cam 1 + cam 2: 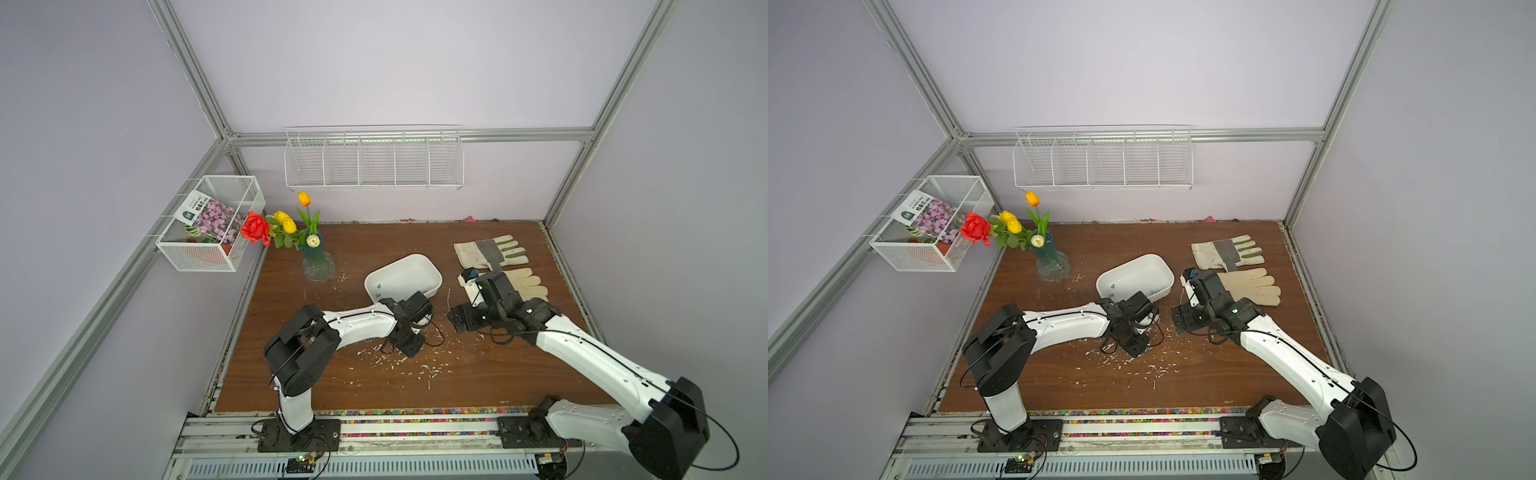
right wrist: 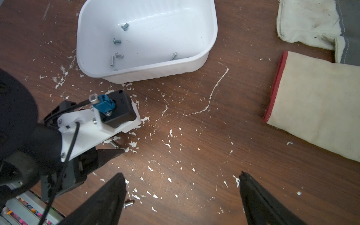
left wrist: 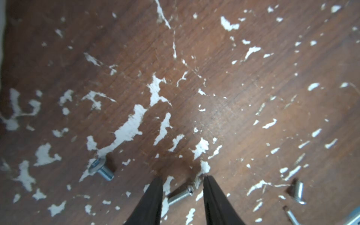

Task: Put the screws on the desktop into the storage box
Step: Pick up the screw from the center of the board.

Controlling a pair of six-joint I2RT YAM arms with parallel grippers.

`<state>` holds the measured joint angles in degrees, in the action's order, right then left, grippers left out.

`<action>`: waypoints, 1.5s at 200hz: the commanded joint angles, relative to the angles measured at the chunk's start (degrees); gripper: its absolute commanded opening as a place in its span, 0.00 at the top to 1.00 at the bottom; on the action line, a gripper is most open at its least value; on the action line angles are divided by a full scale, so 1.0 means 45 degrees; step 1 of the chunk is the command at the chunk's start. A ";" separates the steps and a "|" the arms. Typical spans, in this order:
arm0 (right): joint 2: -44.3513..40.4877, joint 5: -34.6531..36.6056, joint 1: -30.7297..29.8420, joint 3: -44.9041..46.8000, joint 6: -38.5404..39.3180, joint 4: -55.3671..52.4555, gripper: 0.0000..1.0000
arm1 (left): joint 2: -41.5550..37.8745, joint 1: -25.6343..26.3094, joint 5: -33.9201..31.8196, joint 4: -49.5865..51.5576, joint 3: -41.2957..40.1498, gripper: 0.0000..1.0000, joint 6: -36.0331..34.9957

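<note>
The storage box (image 1: 409,272) (image 1: 1138,274) sits on the desktop (image 1: 478,374). In the right wrist view at least five screws (image 2: 116,41) lie scattered on its white floor.

The left gripper (image 3: 183,178) points down at the desktop, close to the box's long wall on the side of the robot bases. Its jaws stand partly apart, and one screw (image 3: 180,195) lies flat between them. Neither finger visibly touches it, so nothing is gripped. Other loose screws (image 3: 101,169) lie among the white flecks (image 3: 126,130) on this same side of the box. One has a wide head, and two more (image 3: 299,191) lie further off.

The right gripper (image 2: 181,174) hovers above the desktop, also on the robot-facing side of the box but toward the gloves (image 1: 490,251). Its jaws are spread wide and hold nothing. A small stray screw (image 2: 128,204) lies just beside one of its fingertips.

The two pale gloves lie flat off one short end of the box, apart from it. A vase (image 1: 318,266) of flowers stands off the opposite end.
</note>
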<state>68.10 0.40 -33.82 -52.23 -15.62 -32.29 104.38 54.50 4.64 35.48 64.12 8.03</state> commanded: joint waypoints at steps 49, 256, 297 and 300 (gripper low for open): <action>0.0003 0.0047 -0.0032 0.0180 -0.0045 0.0171 0.06 | 0.0212 0.0150 -0.0590 0.0487 -0.0087 0.69 -0.0373; 0.0164 0.0164 -0.0042 0.0166 -0.0026 0.0107 0.06 | 0.0482 0.0369 -0.1147 0.0415 -0.0206 0.89 -0.0418; 0.0195 0.0203 -0.0041 0.0161 -0.0026 0.0117 0.07 | -0.0074 0.0369 -0.1048 0.0616 0.0060 0.91 -0.0379; 0.0184 0.0203 -0.0042 0.0161 -0.0026 0.0105 0.06 | -0.0119 0.0369 -0.1019 0.0670 0.0111 0.92 -0.0391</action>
<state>68.47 0.45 -33.82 -52.23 -15.62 -32.29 104.44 55.79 -0.25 36.16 63.99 6.76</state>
